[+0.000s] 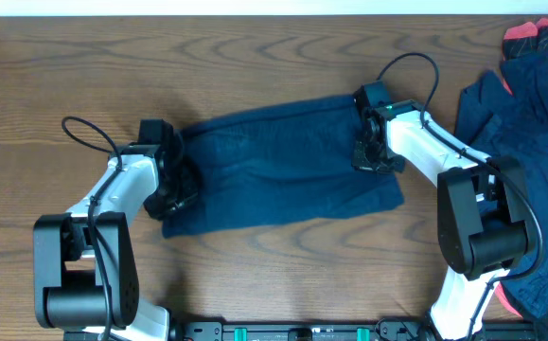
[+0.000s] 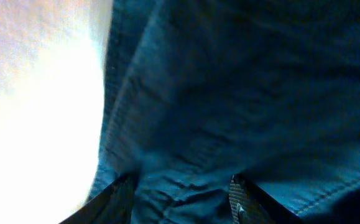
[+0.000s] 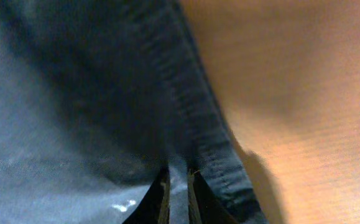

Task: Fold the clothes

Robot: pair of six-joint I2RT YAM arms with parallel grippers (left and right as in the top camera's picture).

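The navy garment (image 1: 283, 161) lay flat in the middle of the wooden surface (image 1: 84, 76), with its long side running from the left edge toward the right edge. The left claw (image 1: 174, 180) was at the end of the garment nearer the left edge. In the wrist view its fingers (image 2: 122, 190) stood half apart with puckered cloth under them, so it seemed to hold nothing. The right claw (image 1: 373, 152) was at the opposite end, and its fingers (image 3: 161, 193) were almost together, resting on the cloth just beside the stitched hem (image 3: 211, 143). A pile of other navy clothes (image 1: 529, 142), with a red piece (image 1: 539, 38) sticking out from under it, lay at the right edge, close to the right arm. I judged that the fold was about to begin, and the danger was mainly in the two grips still to come. A thin pinch on the right could slip off the hem when the cloth was pulled tight. A grip on the left could hold only some layers, so the rest would sag and the fold would come out crooked. The right arm could also drag the pile if it swung wide.
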